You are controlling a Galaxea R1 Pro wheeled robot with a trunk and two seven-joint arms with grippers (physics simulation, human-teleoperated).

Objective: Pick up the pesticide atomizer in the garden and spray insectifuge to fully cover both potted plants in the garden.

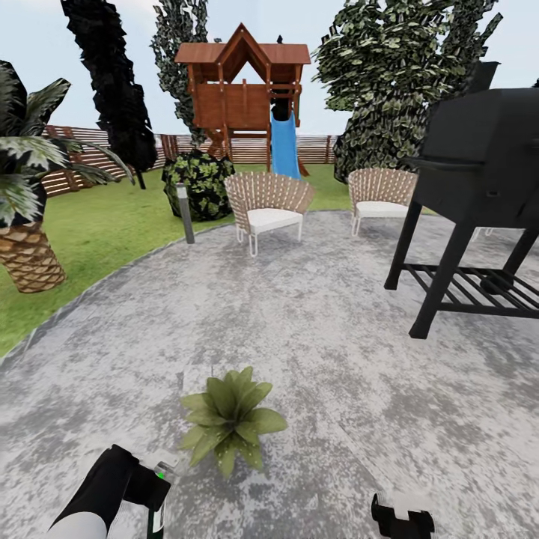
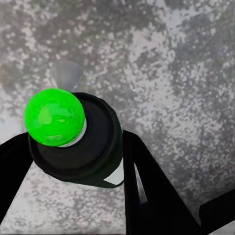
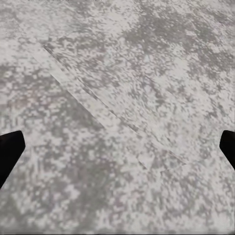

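The garden's grey mottled patio (image 1: 314,329) spreads wide ahead, with lawn (image 1: 97,224) to the left, a black grill (image 1: 479,180) at the right, two wicker chairs (image 1: 268,202) at the far edge and a wooden playhouse with a blue slide (image 1: 283,142) beyond. Near the middle sits one potted plant (image 1: 230,419), a low rosette of pointed green leaves, directly on the paving. Just left of it and nearer, the left gripper (image 1: 153,486) is clamped on the pesticide atomizer (image 2: 73,142); in the left wrist view the black fingers (image 2: 147,186) press both sides of the dark bottle, its bright green cap facing up towards the wrist camera. The chief risk, as I judge it, is spraying wide: the nozzle looks aimed at bare patio beside the rosette, so the mist could miss the leaves or cover them only on the left. A second plant is not visible here, so it would have to be found afterwards. The right gripper (image 1: 403,520) hangs near the lower right, its fingertips wide apart, holding nothing above bare paving.
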